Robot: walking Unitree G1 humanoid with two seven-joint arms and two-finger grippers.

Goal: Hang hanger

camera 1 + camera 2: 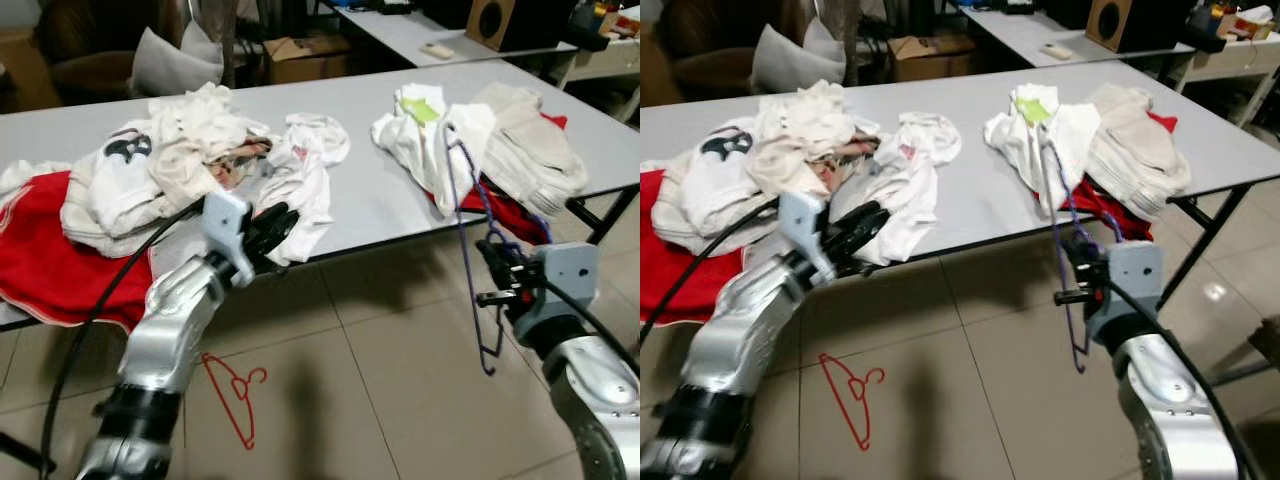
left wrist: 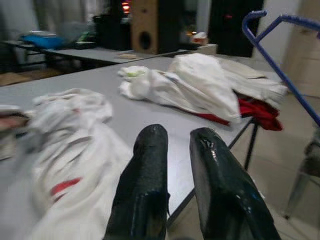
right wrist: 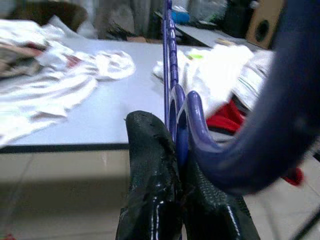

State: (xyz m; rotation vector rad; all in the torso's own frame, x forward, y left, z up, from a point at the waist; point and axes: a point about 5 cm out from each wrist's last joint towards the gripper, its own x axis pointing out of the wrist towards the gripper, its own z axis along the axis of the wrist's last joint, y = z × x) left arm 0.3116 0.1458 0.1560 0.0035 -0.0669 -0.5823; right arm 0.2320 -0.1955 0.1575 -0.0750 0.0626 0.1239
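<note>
A blue wire hanger [image 1: 468, 235] stands upright in front of the table's right part, its top near the white garment [image 1: 430, 135]. My right gripper [image 1: 497, 262] is shut on the blue hanger [image 3: 173, 95], pinching its wire between both fingers [image 3: 150, 165]. My left gripper [image 1: 270, 228] hovers at the table's front edge by a white shirt [image 1: 300, 170], slightly open with nothing between its fingers [image 2: 145, 185]. A red hanger [image 1: 232, 392] lies on the tiled floor below the table.
The grey table [image 1: 370, 200] carries piles of white, beige and red clothes [image 1: 160, 160]. A beige and red pile [image 1: 525, 150] sits at the right end. Black table legs [image 1: 605, 215] stand at right. A second table with a speaker [image 1: 500, 20] is behind.
</note>
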